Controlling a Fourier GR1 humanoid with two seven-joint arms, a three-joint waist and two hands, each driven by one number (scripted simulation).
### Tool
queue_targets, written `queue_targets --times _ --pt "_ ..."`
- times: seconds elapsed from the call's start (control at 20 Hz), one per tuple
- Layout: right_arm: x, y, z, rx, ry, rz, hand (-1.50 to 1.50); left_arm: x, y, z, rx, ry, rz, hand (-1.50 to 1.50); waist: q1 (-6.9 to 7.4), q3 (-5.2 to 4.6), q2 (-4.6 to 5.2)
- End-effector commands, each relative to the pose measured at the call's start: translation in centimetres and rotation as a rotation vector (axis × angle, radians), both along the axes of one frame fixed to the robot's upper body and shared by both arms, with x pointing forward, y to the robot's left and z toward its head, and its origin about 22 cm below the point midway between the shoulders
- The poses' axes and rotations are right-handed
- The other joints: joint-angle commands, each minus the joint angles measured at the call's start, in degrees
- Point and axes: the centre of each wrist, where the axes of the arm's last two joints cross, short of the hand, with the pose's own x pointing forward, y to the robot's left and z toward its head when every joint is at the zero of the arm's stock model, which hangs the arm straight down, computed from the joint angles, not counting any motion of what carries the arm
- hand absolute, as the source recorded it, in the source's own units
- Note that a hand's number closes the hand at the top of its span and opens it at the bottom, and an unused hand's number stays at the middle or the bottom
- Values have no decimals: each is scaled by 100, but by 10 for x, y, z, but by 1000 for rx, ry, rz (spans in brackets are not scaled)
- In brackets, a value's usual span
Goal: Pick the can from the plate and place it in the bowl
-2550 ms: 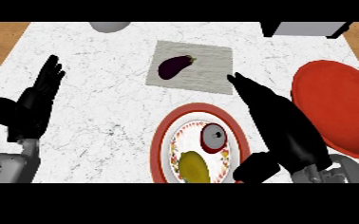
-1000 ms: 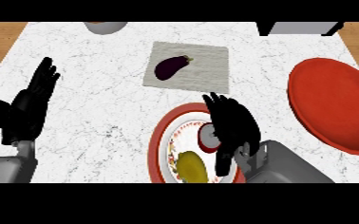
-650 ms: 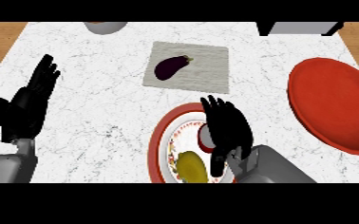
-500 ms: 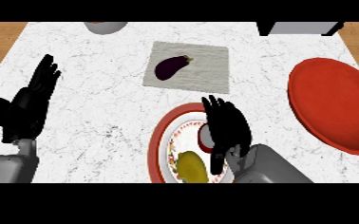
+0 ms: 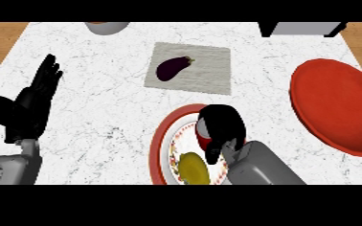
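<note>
Right hand [image 5: 223,127] curled round red can [image 5: 204,136] on plate [image 5: 164,141]; left hand [image 5: 35,103] relaxed, fingers straight.

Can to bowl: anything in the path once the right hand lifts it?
Nothing visible. The right hand is curled over the can on the plate. Bare counter lies between the plate and the red bowl to the right; the eggplant sits off to the side.
</note>
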Motion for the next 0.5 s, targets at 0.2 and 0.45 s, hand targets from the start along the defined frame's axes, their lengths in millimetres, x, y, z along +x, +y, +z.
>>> queue_targets --times 0.2,0.45 --pt "12 6 -22 -20 -7 5 150 13 -20 -4 7 9 -5 0 -11 9 33" --pt "4 3 -1 -62 -169 -55 150 4 6 11 -11 13 0 0 -13 9 24"
